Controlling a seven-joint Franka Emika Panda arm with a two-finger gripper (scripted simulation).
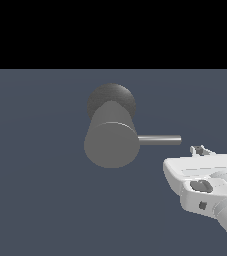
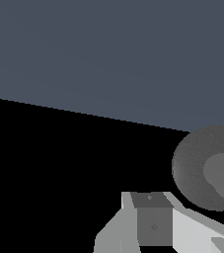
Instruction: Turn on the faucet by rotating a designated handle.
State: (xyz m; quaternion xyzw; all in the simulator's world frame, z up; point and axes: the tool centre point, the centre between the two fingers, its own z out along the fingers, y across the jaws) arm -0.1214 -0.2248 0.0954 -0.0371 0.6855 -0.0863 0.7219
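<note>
The faucet (image 1: 111, 144) is a fat grey cylinder with a flat round face, joined to a darker dome (image 1: 111, 100) behind it. The handle (image 1: 159, 140), a thin straight grey rod, projects level from the cylinder toward the exterior view's right. My gripper (image 1: 200, 149) sits just beyond and slightly below the rod's free end, apart from it. Only small dark fingertips show past the white hand, so their spacing is unclear. In the wrist view the faucet (image 2: 197, 170) shows as a dark round shape beside a grey finger (image 2: 153, 222). The handle is out of that view.
The faucet stands on a plain blue-grey floor (image 1: 35, 200). A black background lies above it. The white arm (image 1: 220, 200) fills the lower corner on the exterior view's right.
</note>
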